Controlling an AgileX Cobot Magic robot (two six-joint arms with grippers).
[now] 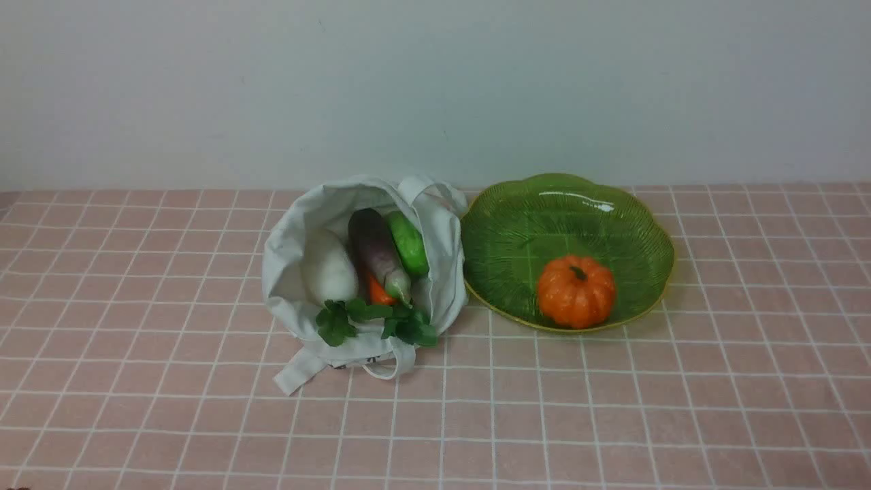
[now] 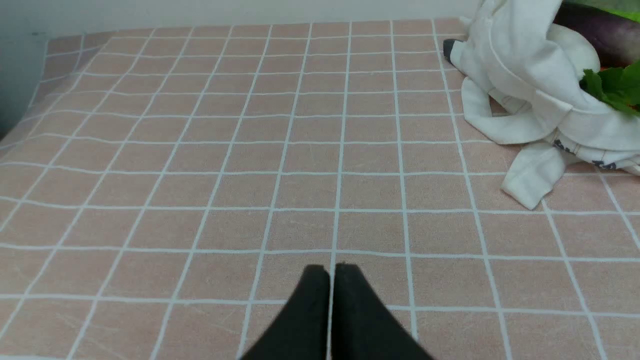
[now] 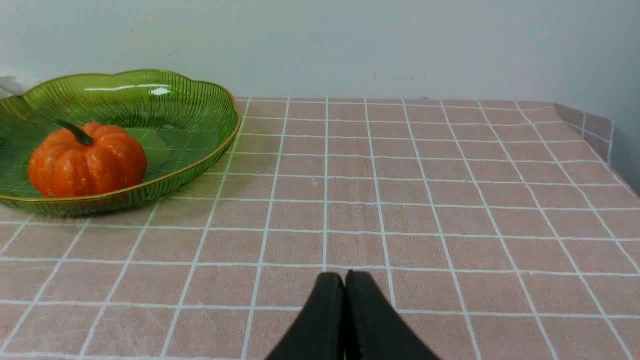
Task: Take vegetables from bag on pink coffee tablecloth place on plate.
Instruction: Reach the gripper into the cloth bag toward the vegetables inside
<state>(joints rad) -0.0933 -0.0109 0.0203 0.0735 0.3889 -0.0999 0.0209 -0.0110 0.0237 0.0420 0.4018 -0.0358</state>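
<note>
Our left gripper (image 2: 331, 270) hangs pressed together and empty over bare pink tablecloth (image 2: 200, 150); the right gripper (image 3: 344, 276) likewise. Well ahead of the left one, toward the other arm, the floppy bag (image 2: 520, 65) slumps open around radish (image 1: 330, 269), eggplant (image 1: 374, 248), cucumber (image 1: 408, 241) and carrot (image 1: 379, 292). We judge them light, stiff and slick; grip the eggplant mid-body, clear of cloth. The plate (image 3: 200, 125), ahead of the right gripper, has open room beyond its pumpkin (image 3: 87, 160); mind the raised rim.

No legible text, label, brand, number or sign is present. The floppy off-white cloth tote bag (image 2: 525, 75) carries small dark printed marks (image 2: 600, 163) on a creased lower fold. They are too small and crumpled to read.
</note>
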